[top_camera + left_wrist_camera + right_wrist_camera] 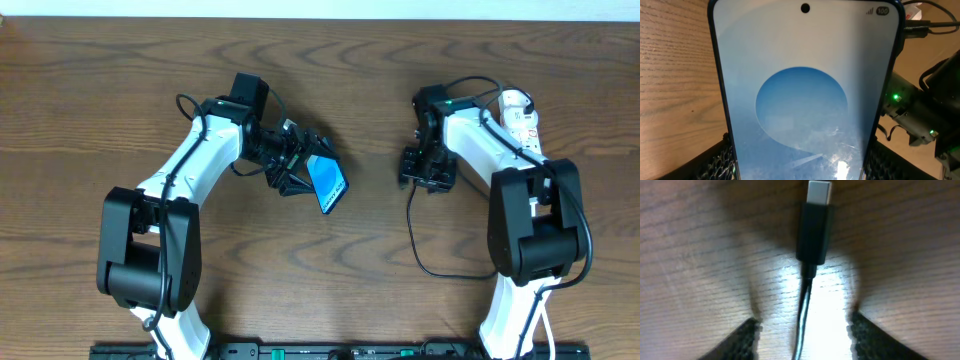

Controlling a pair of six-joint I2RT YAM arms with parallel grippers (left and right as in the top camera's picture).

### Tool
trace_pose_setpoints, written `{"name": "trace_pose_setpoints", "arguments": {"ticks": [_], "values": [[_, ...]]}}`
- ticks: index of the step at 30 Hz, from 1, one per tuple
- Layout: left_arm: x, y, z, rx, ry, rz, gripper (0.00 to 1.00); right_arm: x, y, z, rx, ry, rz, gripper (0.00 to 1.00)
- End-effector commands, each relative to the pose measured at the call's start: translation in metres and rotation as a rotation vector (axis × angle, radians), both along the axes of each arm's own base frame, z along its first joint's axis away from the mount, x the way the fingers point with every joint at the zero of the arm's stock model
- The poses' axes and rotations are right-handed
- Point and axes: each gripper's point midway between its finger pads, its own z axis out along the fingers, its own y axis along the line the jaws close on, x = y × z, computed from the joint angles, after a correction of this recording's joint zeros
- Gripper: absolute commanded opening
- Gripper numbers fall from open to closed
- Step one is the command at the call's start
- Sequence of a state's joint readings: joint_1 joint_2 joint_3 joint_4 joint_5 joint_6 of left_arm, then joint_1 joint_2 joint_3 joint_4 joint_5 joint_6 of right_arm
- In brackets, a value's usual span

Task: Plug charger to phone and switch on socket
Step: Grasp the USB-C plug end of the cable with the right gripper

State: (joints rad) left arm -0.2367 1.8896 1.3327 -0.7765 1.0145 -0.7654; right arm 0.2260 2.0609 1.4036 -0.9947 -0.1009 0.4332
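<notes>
Phone (329,186) hangs just above the middle of the table (100,80), tilted with its lit blue screen facing up and its free end aimed toward 5 o'clock. The left gripper (300,172) is closed tight on the phone's other end. From the left wrist, the front camera hole sits at the gripped edge, so the charging port is probably on the free end, though no port shows.

Toward 3 o'clock from the phone, the right gripper (428,172) points down at the wood. Its fingers (746,336) stand apart and hold nothing. The charger (412,235) lies flat between them, touching neither. Its plug (814,230) rests just ahead of the fingertips with the metal tip pointing away. From there the black cable trails toward 6 o'clock, then bends off toward the right arm's base.

The power strip (518,112) lies at about 2 o'clock on the table, half hidden behind the right arm. Its switch cannot be read.

The task looks to be at an early stage. The phone is picked up and presented, but the plug is neither grasped nor in the phone, and the strip looks untouched. Left to do: grasp the plug, seat it in the port, and press the switch. Whether the cable's far end is in the strip cannot be told.
</notes>
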Motion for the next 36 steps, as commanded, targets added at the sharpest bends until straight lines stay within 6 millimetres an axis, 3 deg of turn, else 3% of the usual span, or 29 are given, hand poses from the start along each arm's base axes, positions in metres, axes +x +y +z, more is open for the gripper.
{"name": "trace_pose_setpoints", "arguments": {"ticks": [1,3,6,8,11,12,15,19,24,26,29,36], "values": [[0.001,-0.001,0.012,-0.027,-0.019,0.000,0.69,0.003,-0.008,0.002,-0.055,-0.025,-0.011,0.71],[0.001,-0.001,0.012,-0.027,-0.020,0.000,0.69,0.002,-0.008,0.002,-0.060,-0.019,-0.064,0.71],[0.001,-0.001,0.012,-0.027,-0.020,0.000,0.69,0.000,-0.008,0.003,-0.068,-0.008,-0.133,0.62],[0.001,-0.001,0.012,-0.027,-0.020,0.000,0.69,-0.001,-0.008,0.003,-0.073,-0.002,-0.172,0.46],[0.001,-0.001,0.012,-0.027,-0.020,0.000,0.69,-0.002,-0.003,0.003,-0.047,0.007,-0.194,0.33],[0.001,-0.001,0.012,-0.027,-0.020,0.000,0.69,-0.002,-0.001,0.003,-0.033,0.012,-0.195,0.22],[0.001,-0.001,0.012,-0.027,-0.020,0.000,0.69,-0.002,-0.003,0.003,-0.044,0.009,-0.189,0.09],[0.001,-0.001,0.012,-0.027,-0.020,0.000,0.69,0.001,-0.004,0.003,-0.046,-0.006,-0.191,0.12],[0.001,-0.001,0.012,-0.027,-0.020,0.000,0.69,0.009,-0.006,0.002,-0.059,-0.038,-0.190,0.51],[0.001,-0.001,0.012,-0.027,-0.020,0.000,0.69,0.011,-0.011,0.002,-0.086,-0.052,-0.189,0.52],[0.001,-0.001,0.012,-0.027,-0.020,0.000,0.69,0.014,-0.013,0.002,-0.096,-0.066,-0.189,0.45],[0.001,-0.001,0.012,-0.026,-0.019,0.000,0.69,0.024,-0.009,0.002,-0.076,-0.106,-0.192,0.10]]}}
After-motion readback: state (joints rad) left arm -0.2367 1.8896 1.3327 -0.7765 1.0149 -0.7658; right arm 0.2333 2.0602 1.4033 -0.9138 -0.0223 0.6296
